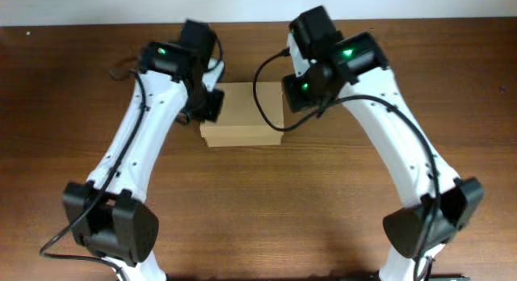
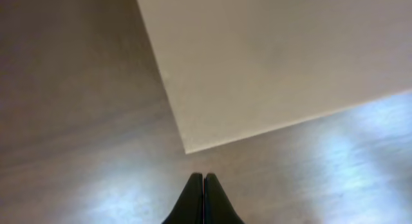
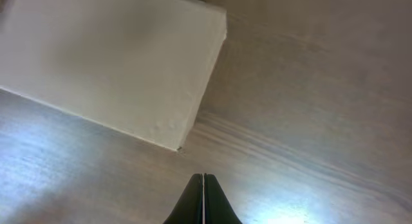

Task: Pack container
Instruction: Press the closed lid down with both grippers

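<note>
The container (image 1: 242, 115), a plain tan cardboard box with its flap lid down flat, sits on the wooden table at center back. It also shows in the left wrist view (image 2: 270, 63) and the right wrist view (image 3: 109, 63). My left gripper (image 2: 203, 177) is shut and empty, above the table just off the box's left side. My right gripper (image 3: 203, 177) is shut and empty, above the table just off the box's right side. In the overhead view both fingertip pairs are hidden under the wrists.
The dark wooden table (image 1: 266, 200) stretches around the box. A pale wall edge (image 1: 242, 6) runs along the table's back. Both white arms reach in from the front corners and flank the box.
</note>
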